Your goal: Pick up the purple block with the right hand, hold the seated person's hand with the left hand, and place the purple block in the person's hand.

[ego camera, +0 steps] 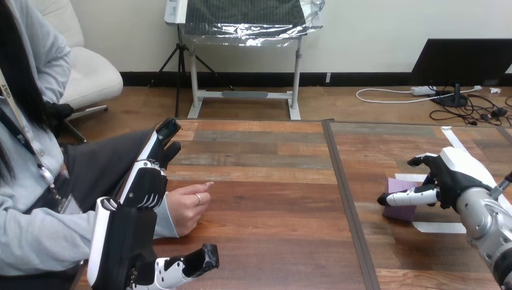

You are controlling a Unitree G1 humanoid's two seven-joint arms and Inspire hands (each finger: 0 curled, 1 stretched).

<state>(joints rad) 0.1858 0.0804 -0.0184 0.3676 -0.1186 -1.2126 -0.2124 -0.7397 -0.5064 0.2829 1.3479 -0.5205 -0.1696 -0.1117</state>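
Where the right hand (450, 175) meets the purple block (398, 208), well to the right of the table's centre seam (348, 199), treat the pick-up as begun but not confirmed. The hand reaches a finger across the block to its left edge. You cannot tell whether it is clamped on the block or merely set against it. The block appears to rest on the table (272, 241), on the far side of the seam from the person, among strips of white tape (438, 227).

Check the left hand (144, 188) next. It stands well left of the seam, spread apart, with its fingers (164, 136) straight and pointing away from the robot. The person's hand (188, 208) lies on the table between the left hand and the seam, just beside the left hand. The person's grey sleeve (164, 220) passes behind the left hand, and you cannot tell whether the two touch. Nothing is curled round the person's hand or wrist, so count the hold as not yet made.

Judge the task as being in its first step. Three actions remain:
1. Lift the block.
2. Take the person's hand.
3. Carry the block across the seam and set it down there.

The receiving place in this task is the person's hand. It is loosely curled and holds nothing. Expect it to need opening before the block can sit in it.
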